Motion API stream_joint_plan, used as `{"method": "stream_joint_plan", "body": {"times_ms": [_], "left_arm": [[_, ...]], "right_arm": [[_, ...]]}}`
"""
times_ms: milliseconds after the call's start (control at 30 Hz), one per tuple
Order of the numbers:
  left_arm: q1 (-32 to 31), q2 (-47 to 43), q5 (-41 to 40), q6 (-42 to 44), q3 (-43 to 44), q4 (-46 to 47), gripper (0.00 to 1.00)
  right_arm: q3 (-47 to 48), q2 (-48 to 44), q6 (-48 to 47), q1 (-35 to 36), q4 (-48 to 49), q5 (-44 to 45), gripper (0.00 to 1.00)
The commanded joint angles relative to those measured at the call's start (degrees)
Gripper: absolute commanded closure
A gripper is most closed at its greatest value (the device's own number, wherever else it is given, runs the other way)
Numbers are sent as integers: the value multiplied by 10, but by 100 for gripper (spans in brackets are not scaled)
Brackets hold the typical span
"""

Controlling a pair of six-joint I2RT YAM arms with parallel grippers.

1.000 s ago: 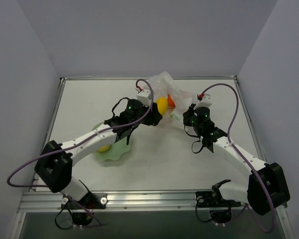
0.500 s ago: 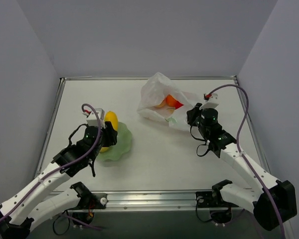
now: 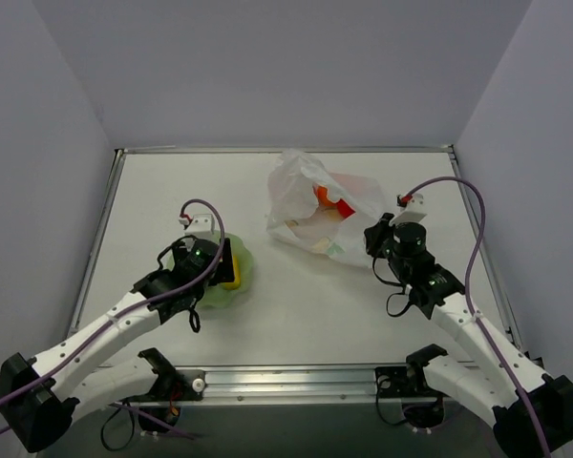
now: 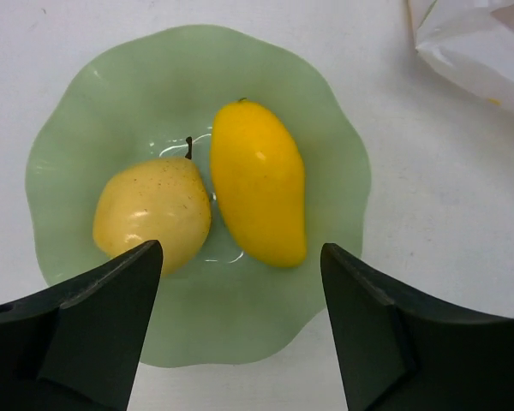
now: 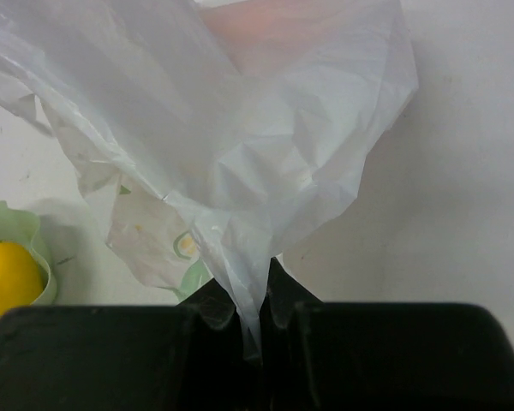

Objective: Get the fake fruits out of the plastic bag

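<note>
The plastic bag (image 3: 320,205) lies crinkled at the back middle of the table, with orange and red fruits (image 3: 325,198) showing through it. My right gripper (image 3: 371,239) is shut on the bag's near corner (image 5: 257,282). Two yellow fruits lie in the pale green bowl (image 4: 94,111): a long deep-yellow one (image 4: 257,193) and a pale round one (image 4: 150,210). My left gripper (image 4: 240,330) is open and empty, just above the bowl (image 3: 239,281), fingers either side of the fruits. In the top view only the deep-yellow fruit (image 3: 231,272) shows beside the gripper.
The table's raised rim (image 3: 110,219) runs along the left, back and right. A metal rail (image 3: 296,382) lies along the near edge. Grey walls close in on three sides. The bowl's edge and a yellow fruit (image 5: 8,270) show at the left of the right wrist view.
My left gripper carried the long yellow fruit from the bag to the bowl and let it go there. My right gripper kept hold of the bag and pulled it slightly nearer.
</note>
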Motion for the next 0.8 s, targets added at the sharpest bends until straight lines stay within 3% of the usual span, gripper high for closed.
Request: {"method": "stream_joint_plan", "body": {"times_ms": [0,200,333,567,767], "left_arm": [[-17,-36,-7,-2,43,-13,27],[-94,14,41,-1,108,18,34],[-146,152,72,23,183,100,36],[-146,361,118,69,326,214,45],[-119,510,143,71,419,281,47]], "right_arm": [[-11,-12,1,4,-4,-8,100],[-29,-44,14,6,-7,-17,100],[-25,-53,15,10,-17,-18,100],[-23,-63,17,14,-25,-17,100],[-20,-70,28,19,-20,-28,100]]}}
